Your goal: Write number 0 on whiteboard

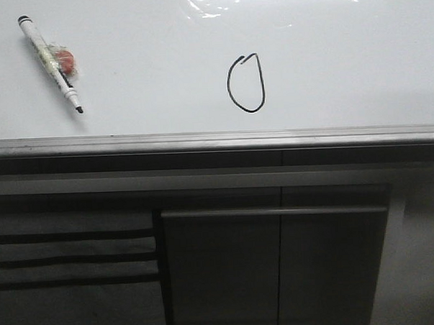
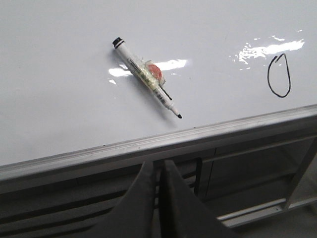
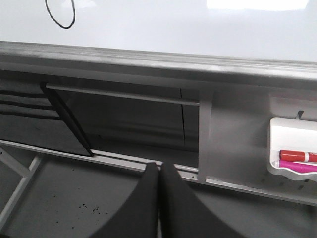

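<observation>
Your number 0 is already on the whiteboard: a thin black loop, not quite closed, slightly pointed at its upper right, sitting near the board's grey edge strip and about mid-width in the front view. It also shows in the left wrist view.

The marker lies flat and uncapped on the board, well apart from the 0 toward the left, tip pointing at the edge strip. It looks light and stiff, with a smooth barrel likely to roll or slide on that glossy surface. A wad of clear tape with something red wraps the middle; take hold there if you need it again, since the tape should give better grip than bare plastic.

Neither arm holds anything. The left gripper hangs below the board's edge with its fingers pressed together and empty; the right gripper is likewise clenched on nothing, over the dark cabinet panels.

The board is wet-slick with glare along its far side. A small white tray holding red and pink markers sits on the frame beside the right arm.
</observation>
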